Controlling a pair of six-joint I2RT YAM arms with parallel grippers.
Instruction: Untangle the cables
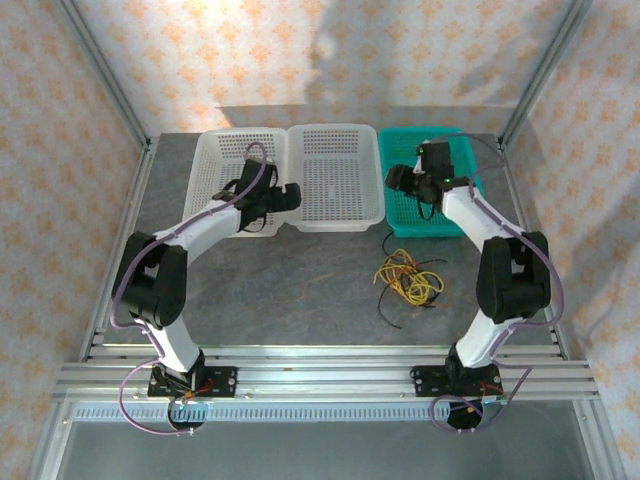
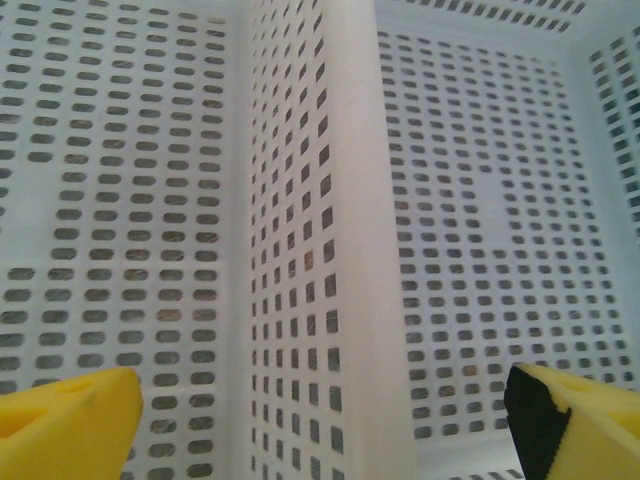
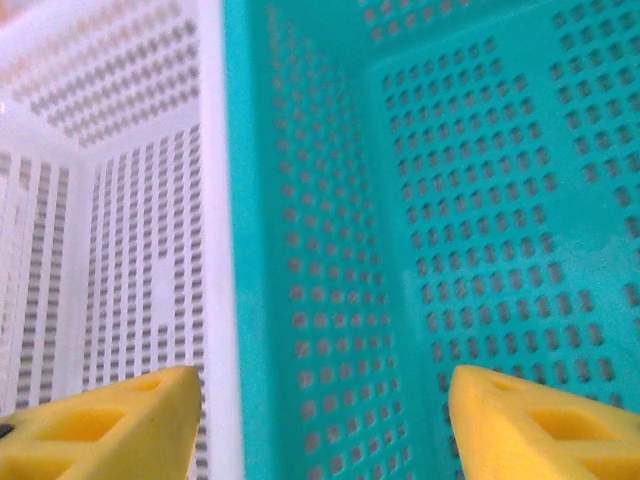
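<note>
I have the left gripper (image 1: pixel 278 197) hanging over the two white baskets, at the wall where they meet. On the left wrist camera its yellow fingers (image 2: pixel 70 415) sit far apart at the bottom corners, so the left gripper (image 2: pixel 320 395) is wide, with nothing between the pads. Below it I see the double wall (image 2: pixel 340 200) of the left white basket (image 2: pixel 120 200) and the middle white basket (image 2: pixel 480 200).

The right gripper (image 1: pixel 412 190) is above the left part of the teal basket (image 1: pixel 395 140). On the right wrist camera the right gripper (image 3: pixel 325 400) also stands wide, its fingers (image 3: pixel 540 425) holding nothing. It hangs over the teal basket (image 3: pixel 300 250) just inside its left wall, with the middle white basket (image 3: pixel 130 250) touching that wall on the other side.

The cables (image 1: pixel 408 275) lie in a loose tangle of yellow, orange-brown and black strands on the grey table (image 1: pixel 300 290), in front of the teal basket, nearer the right arm and well apart from both grippers. One black strand trails toward the near edge. From above, the left white basket (image 1: pixel 215 150), middle white basket (image 1: pixel 335 130) and teal basket sit side by side along the far edge.
</note>
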